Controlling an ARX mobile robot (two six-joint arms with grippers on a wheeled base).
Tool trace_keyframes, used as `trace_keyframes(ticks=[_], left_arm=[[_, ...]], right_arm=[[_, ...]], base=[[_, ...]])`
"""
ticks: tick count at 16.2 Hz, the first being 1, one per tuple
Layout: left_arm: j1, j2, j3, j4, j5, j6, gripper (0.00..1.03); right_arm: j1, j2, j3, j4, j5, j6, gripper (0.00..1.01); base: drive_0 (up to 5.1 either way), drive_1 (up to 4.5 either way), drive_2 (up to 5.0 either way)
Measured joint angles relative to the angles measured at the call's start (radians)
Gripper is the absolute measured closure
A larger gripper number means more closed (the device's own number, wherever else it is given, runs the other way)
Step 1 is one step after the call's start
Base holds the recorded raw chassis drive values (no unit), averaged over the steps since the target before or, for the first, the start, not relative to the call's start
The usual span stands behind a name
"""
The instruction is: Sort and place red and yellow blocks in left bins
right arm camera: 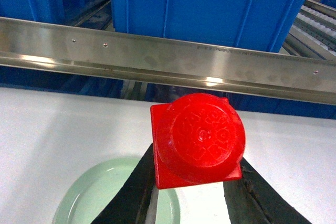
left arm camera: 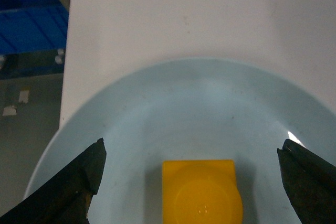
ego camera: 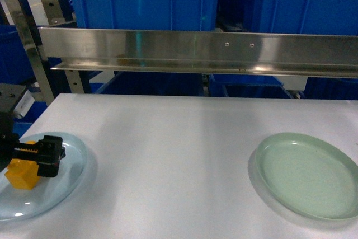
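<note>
One red block (right arm camera: pixel 198 140) gripped in right fingers (right arm camera: pixel 247 190); left fingers (left arm camera: pixel 79 179) spread around one yellow block (left arm camera: pixel 202 192).

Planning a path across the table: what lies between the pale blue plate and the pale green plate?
Nothing: in the head view only bare white table separates the pale blue plate and pale green plate.

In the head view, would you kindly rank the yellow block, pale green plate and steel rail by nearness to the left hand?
1. Yellow block: beside the left hand, on the pale blue plate.
2. Steel rail: farther back, above the table's far edge.
3. Pale green plate: far right.
</note>
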Motion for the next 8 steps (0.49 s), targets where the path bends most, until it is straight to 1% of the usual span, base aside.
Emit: trace_keyframes(ticks=[5, 6, 7, 8], left_arm=[[-0.006, 0.026, 0.005, -0.006, -0.016, 0.001, 0.05], [-0.006, 0.029, 0.006, 0.018, -0.02, 0.006, 0.05], [0.035, 0.041, 0.002, -0.049, 0.003, -0.032, 0.29], [0.057, 0.043, -0.014, -0.035, 0.011, -0.058, 0.59]], right_arm=[[0.0, 0.0, 0.0, 0.0, 0.0, 0.0, 0.73], [0.0, 0.0, 0.0, 0.0, 0.0, 0.0, 0.73], [0.0, 0.0, 0.0, 0.0, 0.0, 0.0, 0.73], [0.0, 0.0, 0.0, 0.0, 0.0, 0.0, 0.73]], base=[[0.0, 0.0, 0.0], [0.0, 0.0, 0.0], [0.0, 0.0, 0.0], [0.0, 0.0, 0.0]])
